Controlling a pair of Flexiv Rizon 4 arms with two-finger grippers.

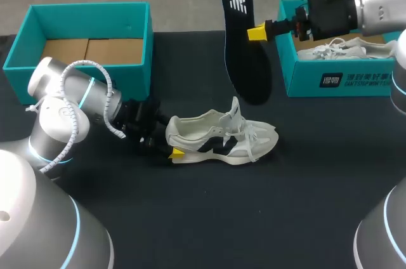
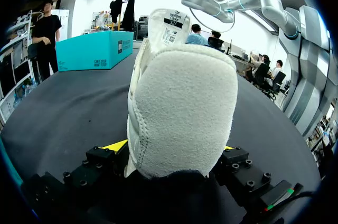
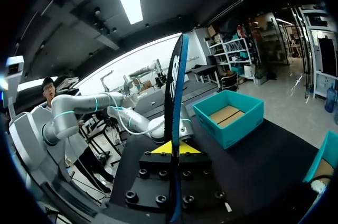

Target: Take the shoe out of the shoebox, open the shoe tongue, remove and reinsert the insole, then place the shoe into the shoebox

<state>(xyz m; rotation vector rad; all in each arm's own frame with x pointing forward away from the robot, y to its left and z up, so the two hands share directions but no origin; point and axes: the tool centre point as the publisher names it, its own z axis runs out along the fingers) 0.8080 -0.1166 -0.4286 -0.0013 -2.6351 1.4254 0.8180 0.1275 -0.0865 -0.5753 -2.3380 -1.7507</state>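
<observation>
A: shoe (image 1: 222, 139) location; gripper states?
B: shoe is stood on the table (image 1: 317, 186), outside the shoebox (image 1: 89, 12); heel is clamped by the left gripper (image 1: 172, 143); insole (image 1: 244, 40) is pinched at one edge by the right gripper (image 1: 255, 32), held upright in the air, apart from the shoe
A: handling?
B: insole is judged light, thin, bendy; toe end could be buckled if pushed; shoe upper soft, heel stiffer; heel is judged the right grip point

black tabletop (image 1: 209, 218); at far right, printed teal box (image 1: 371, 77) holding a second white shoe (image 1: 346, 49)
</observation>
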